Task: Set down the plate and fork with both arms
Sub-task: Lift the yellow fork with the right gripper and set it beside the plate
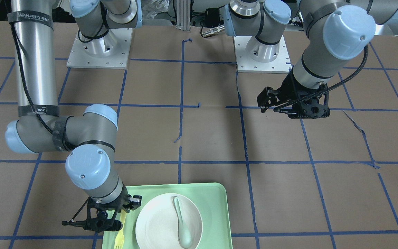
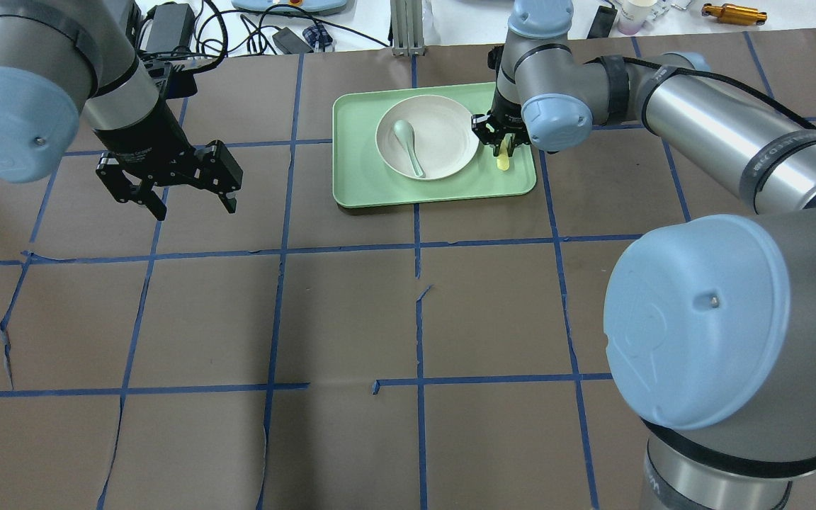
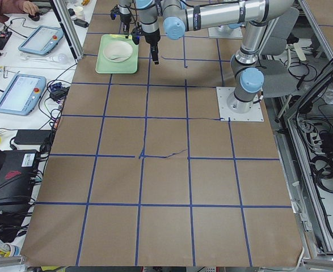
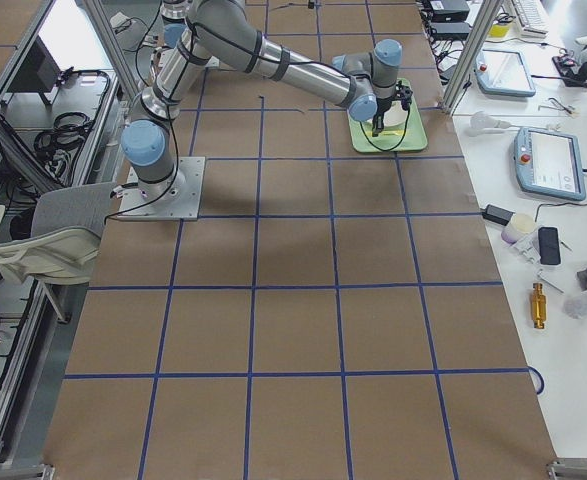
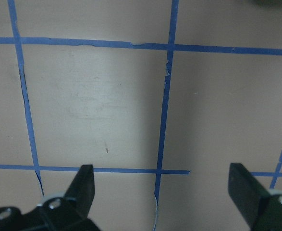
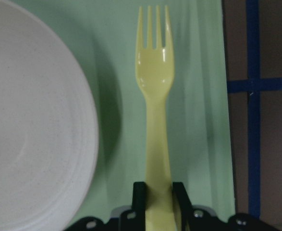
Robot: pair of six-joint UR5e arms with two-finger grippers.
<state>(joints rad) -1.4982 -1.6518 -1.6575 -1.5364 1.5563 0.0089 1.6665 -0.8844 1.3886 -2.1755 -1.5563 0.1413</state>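
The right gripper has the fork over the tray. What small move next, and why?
Probably ease the right gripper straight down a little, then open it. It is shut on the handle of the fork, which lies over the green tray beside the plate, clear of its rim. I cannot tell whether it touches the tray yet.

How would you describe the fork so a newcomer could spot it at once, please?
Find the mint-green tray on the table. Beside the white plate there is the fork, its handle pinched by the right gripper. It is slim and pale yellow, unlike the grey-green spoon inside the plate.
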